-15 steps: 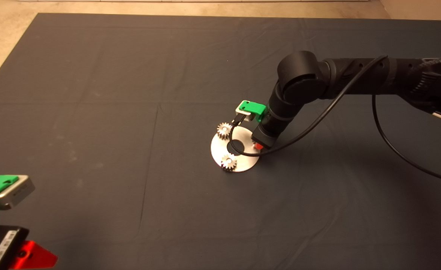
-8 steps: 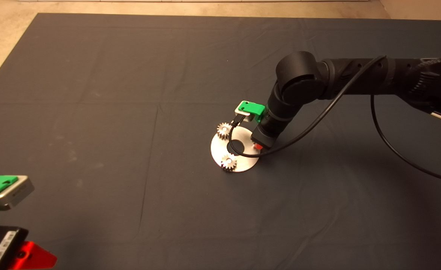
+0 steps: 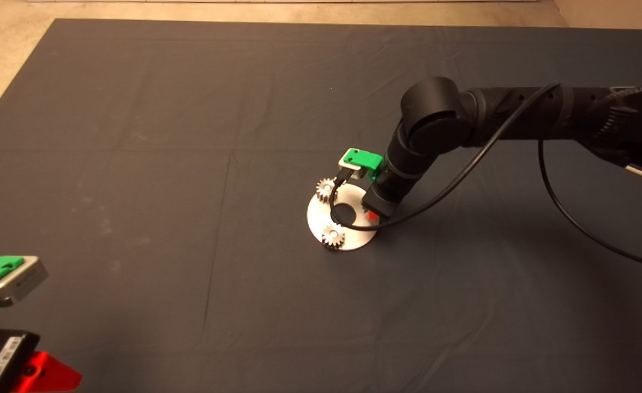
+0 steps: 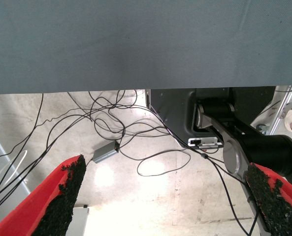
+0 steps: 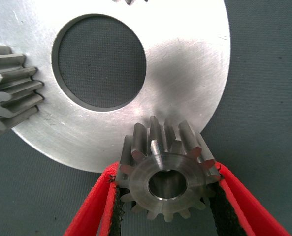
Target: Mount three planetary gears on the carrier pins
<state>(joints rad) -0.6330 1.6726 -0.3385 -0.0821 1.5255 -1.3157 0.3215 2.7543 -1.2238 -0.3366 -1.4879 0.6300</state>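
we list one dark mat (image 3: 135,164) spread across the worktop, creased in places, with pale floor showing past its far edge. near the mat's middle we record a flat shiny disc (image 3: 321,224) with a large centre hole. two planetary gears sit on the disc in the head view: one bright gear (image 3: 326,189) at the far left rim, one bright gear (image 3: 333,236) at the near rim. the carrier pins under these two are not visible to us. the right arm (image 3: 517,114) comes in from the right edge and bends down to the disc's right side, a black cable (image 3: 462,174) looping from it across the disc. in the right wrist view we see the right pincer (image 5: 166,196) pinching the third gear (image 5: 168,179) between its red fingers (image 5: 94,211), black pads against the teeth on both sides; this gear hangs at the disc (image 5: 185,64) rim, its centre hole open toward the camera, and a thin pin tip (image 5: 154,145) shows just behind its upper face. the same view catches the teeth of a seated gear (image 5: 13,93) at one side. the left pincer (image 3: 12,355) waits at the head view's lower left edge; its wrist view shows the fingers (image 4: 69,187) spread wide, with the mat edge, loose cables (image 4: 116,128) on the floor, a small grey box (image 4: 105,152) and the robot's base beyond.
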